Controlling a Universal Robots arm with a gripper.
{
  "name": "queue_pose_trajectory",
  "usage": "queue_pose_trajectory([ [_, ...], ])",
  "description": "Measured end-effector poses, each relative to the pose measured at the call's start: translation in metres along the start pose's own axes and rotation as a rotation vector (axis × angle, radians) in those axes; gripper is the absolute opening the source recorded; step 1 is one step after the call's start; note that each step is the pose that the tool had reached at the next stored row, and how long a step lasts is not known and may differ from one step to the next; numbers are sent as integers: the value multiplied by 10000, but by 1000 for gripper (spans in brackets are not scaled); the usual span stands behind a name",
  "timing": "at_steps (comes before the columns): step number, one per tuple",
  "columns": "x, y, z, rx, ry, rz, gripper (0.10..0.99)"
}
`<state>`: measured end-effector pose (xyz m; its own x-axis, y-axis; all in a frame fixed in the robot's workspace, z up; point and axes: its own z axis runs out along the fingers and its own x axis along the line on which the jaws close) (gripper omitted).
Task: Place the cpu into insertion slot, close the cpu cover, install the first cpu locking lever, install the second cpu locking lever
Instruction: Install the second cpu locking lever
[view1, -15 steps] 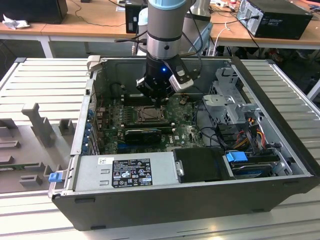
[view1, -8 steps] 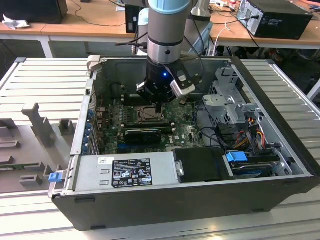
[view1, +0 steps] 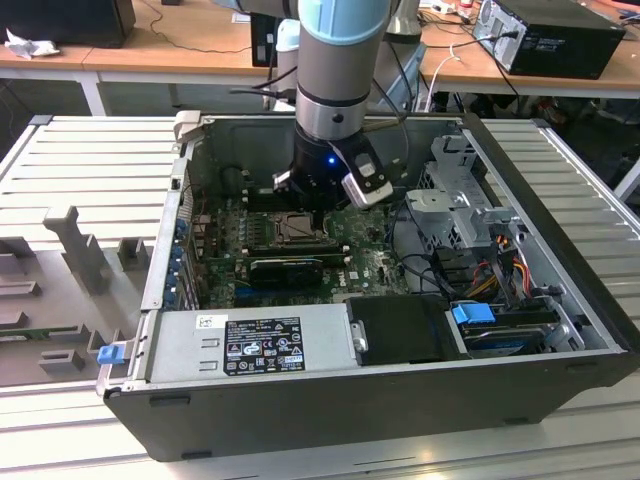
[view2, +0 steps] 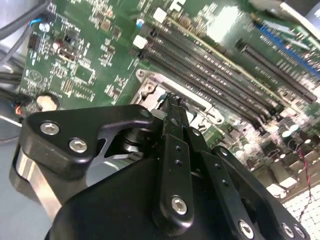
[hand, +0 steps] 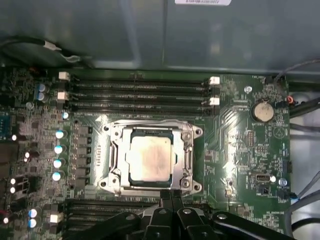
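The cpu (hand: 150, 157), silvery-grey top up, lies flat in the insertion slot (hand: 107, 131) on the green motherboard (hand: 240, 150). The cpu cover (hand: 150, 130) rests down around it as a metal frame. My gripper (hand: 170, 196) is shut, its black fingers pressed together at the socket's edge, beside the frame. In the second wrist view the gripper (view2: 173, 102) has its tip right at the socket's metal rim (view2: 150, 87). I cannot tell how the locking levers stand. In the exterior view the arm hangs over the insertion slot (view1: 293, 231) inside the open computer case.
Long black memory slots (hand: 140, 92) run on both sides of the socket. A coin battery (hand: 263, 111) and capacitors (hand: 59, 148) stand nearby. A black expansion card (view1: 287, 270), power supply (view1: 250, 340), drive cage (view1: 465, 200) and cables (view1: 500, 260) crowd the case.
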<state>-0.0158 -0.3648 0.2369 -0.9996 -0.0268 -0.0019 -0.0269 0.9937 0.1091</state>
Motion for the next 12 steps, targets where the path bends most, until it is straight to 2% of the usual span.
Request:
queue_pose_trajectory([
  [1,1,-24,2,-59,2,-1,106],
  [4,16,-53,10,-65,5,-18,106],
  [7,72,-67,26,-68,14,-111,106],
  [9,116,-72,34,-67,25,-194,106],
  [11,231,-71,42,-65,30,-234,106],
  [12,264,-70,44,-66,31,-244,106],
])
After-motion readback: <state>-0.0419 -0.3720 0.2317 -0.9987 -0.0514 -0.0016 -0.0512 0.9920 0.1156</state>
